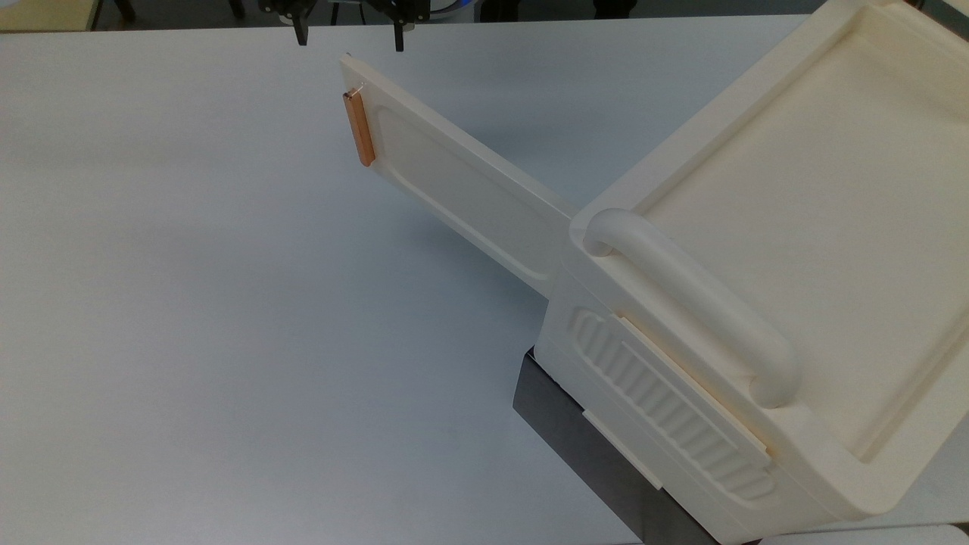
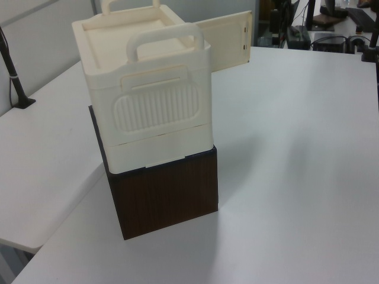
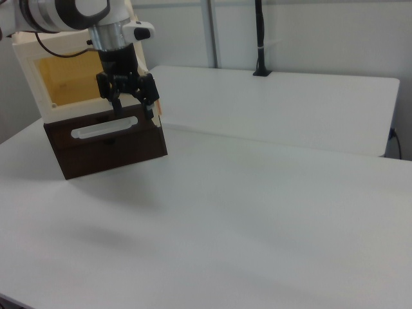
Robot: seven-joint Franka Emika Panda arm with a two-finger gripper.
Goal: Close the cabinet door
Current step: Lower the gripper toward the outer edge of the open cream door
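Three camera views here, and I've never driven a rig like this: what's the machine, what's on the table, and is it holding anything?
The machine is a single robot arm; its end effector has two black fingers, open and holding nothing. The top view looks down on the white table, the left view sees the ribbed side, and the right view faces the open front. On the table stands a cream cabinet on a dark base. The cabinet door is swung wide open, its copper handle near the free edge. The end effector hangs close by that edge.

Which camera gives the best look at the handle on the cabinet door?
The top view: the copper handle lies in full sight along the open cabinet door. The left view shows the door's other face; the right view has it edge-on behind the gripper.
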